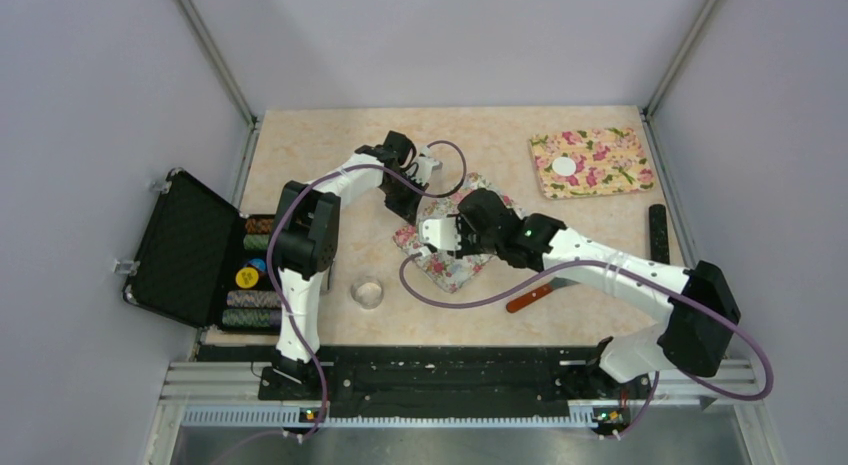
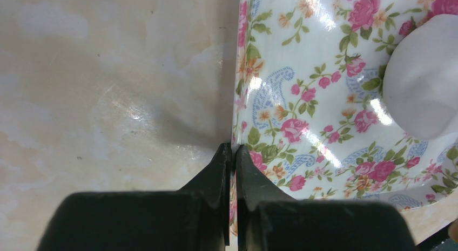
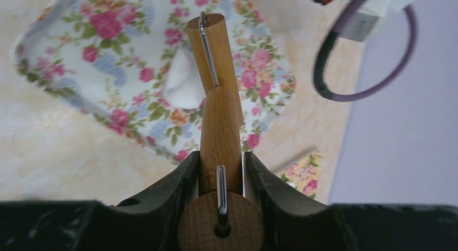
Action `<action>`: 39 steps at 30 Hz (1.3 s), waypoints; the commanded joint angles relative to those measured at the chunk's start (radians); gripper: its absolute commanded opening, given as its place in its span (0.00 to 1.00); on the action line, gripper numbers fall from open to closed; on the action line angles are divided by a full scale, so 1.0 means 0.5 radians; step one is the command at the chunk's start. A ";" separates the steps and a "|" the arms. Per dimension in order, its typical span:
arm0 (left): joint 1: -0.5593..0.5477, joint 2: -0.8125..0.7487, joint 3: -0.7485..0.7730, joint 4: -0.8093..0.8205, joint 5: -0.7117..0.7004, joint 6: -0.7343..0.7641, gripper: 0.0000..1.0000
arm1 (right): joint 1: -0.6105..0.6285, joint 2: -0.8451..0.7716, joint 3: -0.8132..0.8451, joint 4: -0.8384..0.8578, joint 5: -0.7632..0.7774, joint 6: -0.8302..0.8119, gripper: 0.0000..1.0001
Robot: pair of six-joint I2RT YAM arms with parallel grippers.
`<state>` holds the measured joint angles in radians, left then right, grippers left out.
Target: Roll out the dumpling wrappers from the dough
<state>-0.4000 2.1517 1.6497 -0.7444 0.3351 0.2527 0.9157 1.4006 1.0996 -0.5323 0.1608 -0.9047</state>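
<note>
Left gripper (image 2: 233, 151): jaws pressed together, pinching the edge of the floral mat (image 2: 318, 73), with that edge sandwiched between the two black fingers. Right gripper (image 3: 221, 163): clamped on the wooden handle of the rolling pin (image 3: 219, 116), which fills the gap between the jaws. The roller end reaches out over the same mat. The dough (image 3: 181, 85) shows as a white lump just left of the roller and partly under it (touching or hovering: can't tell from this angle). The left wrist view shows the lump rounded rather than flat, sitting on the mat away from the pinched edge. From the top camera, both grippers meet over this mat mid-table (image 1: 320, 145), left arm coming from the left, right arm from the near right. A second floral mat (image 1: 605, 170) lies in the far right corner, well apart, carrying one dumpling wrapper (image 1: 565, 166), a flat white disc. A glass bowl (image 1: 369, 291) stands near the left arm. An open black case (image 1: 185, 250) sits at the left edge. A red-handled tool (image 1: 530, 297) lies beneath the right arm.
</note>
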 commanded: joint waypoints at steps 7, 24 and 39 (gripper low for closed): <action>-0.001 0.068 0.019 0.022 -0.081 0.010 0.00 | 0.030 0.046 -0.074 0.425 0.089 -0.034 0.00; -0.001 0.067 0.017 0.022 -0.078 0.010 0.00 | 0.248 0.116 -0.372 -0.036 0.071 -0.057 0.00; 0.001 0.068 0.018 0.022 -0.080 0.010 0.00 | 0.289 0.162 -0.467 -0.245 -0.069 0.091 0.00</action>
<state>-0.4000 2.1521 1.6497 -0.7448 0.3351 0.2527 1.0470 1.4395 0.9215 -0.4458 0.2951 -0.9466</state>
